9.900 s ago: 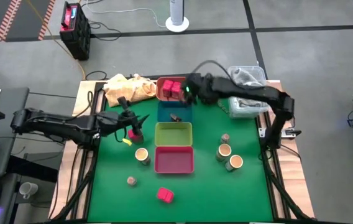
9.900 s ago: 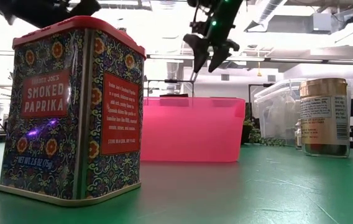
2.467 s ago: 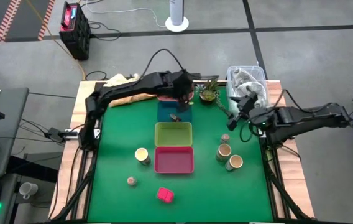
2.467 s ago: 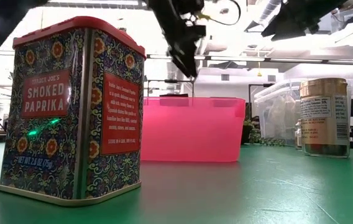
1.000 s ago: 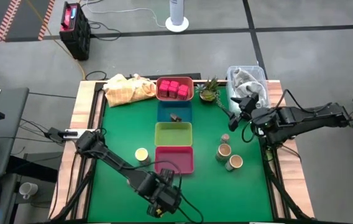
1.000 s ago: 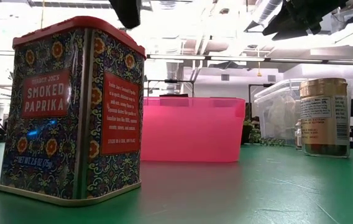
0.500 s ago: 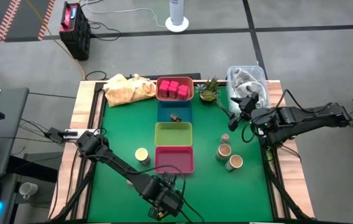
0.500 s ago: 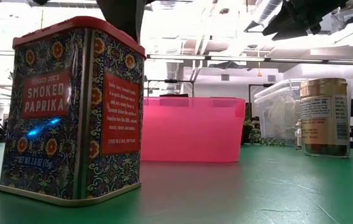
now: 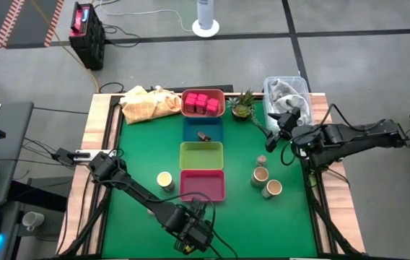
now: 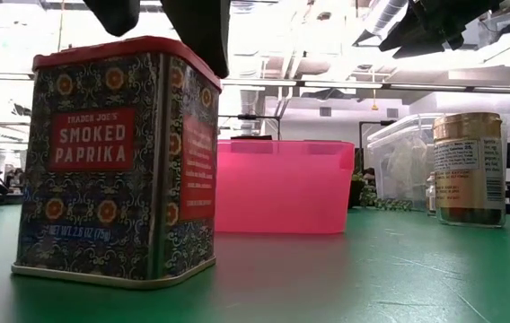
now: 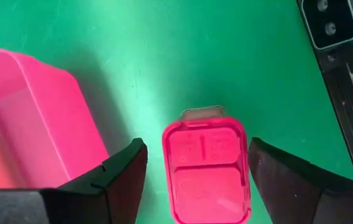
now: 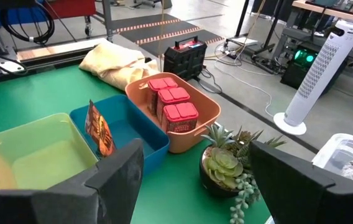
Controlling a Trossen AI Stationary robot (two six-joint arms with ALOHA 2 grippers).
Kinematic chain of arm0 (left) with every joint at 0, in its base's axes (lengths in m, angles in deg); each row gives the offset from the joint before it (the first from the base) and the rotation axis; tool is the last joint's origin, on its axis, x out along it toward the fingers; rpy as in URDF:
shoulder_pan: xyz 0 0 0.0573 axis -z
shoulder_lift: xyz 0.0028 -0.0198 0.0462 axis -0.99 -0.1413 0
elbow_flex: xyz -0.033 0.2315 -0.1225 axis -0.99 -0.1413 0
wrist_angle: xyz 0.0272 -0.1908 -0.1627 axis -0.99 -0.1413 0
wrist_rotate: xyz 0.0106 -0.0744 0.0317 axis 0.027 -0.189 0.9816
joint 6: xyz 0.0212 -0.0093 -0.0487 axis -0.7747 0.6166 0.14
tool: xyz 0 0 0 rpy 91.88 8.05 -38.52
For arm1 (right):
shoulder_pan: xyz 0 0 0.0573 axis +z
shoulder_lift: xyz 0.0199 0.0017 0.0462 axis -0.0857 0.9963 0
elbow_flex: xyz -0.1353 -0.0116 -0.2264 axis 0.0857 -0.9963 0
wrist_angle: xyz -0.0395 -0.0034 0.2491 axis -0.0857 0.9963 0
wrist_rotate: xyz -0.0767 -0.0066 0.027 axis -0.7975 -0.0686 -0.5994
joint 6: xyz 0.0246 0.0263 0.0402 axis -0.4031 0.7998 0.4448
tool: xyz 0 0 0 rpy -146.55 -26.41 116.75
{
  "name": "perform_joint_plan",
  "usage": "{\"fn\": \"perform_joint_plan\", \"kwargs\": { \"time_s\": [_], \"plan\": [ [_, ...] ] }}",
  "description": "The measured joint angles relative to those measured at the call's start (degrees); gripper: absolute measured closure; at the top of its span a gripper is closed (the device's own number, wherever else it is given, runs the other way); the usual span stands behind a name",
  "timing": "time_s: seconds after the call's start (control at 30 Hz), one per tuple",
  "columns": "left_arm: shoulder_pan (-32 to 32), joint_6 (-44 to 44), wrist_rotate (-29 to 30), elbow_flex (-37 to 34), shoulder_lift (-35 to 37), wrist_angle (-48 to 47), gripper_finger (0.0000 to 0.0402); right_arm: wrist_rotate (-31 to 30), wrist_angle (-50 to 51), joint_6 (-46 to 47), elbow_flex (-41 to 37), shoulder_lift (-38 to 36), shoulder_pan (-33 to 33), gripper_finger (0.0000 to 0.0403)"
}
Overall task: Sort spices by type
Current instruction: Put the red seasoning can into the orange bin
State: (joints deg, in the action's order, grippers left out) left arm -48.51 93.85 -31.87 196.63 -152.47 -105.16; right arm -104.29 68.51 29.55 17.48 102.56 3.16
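Note:
My left gripper [image 9: 190,230] hangs open over the paprika tin [image 10: 116,166] near the table's near edge. Its fingers stand on either side of the tin's red lid [image 11: 206,171]. My right gripper [image 12: 192,186] waits open above the table's right side [image 9: 277,124], touching nothing. Three red tins [image 9: 203,102] sit in the orange tray. A small dark piece [image 9: 204,136] lies in the blue tray. Tan cylinders [image 9: 164,179] [image 9: 260,175] [image 9: 272,188] and a tiny jar [image 9: 262,159] stand on the green mat. My left gripper comes at the tin from above, fingers pointing down, one on each side of the lid. In the low view one finger [image 10: 203,36] lies against the lid's upper corner [image 10: 203,72]; the other [image 10: 111,13] stands above the lid. The tin stands upright on the mat.
The yellow-green tray [image 9: 202,155] and the pink tray [image 9: 202,189] lie in the middle row. A potted plant [image 9: 242,107], a clear bin [image 9: 288,94] and a yellow cloth [image 9: 147,102] line the far edge. Green mat lies bare at the left and near right.
My left gripper has come down over the paprika tin, staying open. The tin has slid a little toward the table's right and turned slightly about its upright axis, still standing on the mat.

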Motion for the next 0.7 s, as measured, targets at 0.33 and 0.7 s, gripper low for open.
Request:
{"fn": "perform_joint_plan", "kwargs": {
  "time_s": [0.33,0.7],
  "plan": [
    [-0.2,3.96,-1.75,0.0,0.0,-0.84,0.0122,0.0,0.0,0.0,0.0,0.0,0.0,0.0088],
    [-0.98,4.06,-4.51,-0.04,-2.53,-4.3,0.0109,0.0,-0.34,0.0,0.0,-0.02,0.02,0.0088]
  ]
}}
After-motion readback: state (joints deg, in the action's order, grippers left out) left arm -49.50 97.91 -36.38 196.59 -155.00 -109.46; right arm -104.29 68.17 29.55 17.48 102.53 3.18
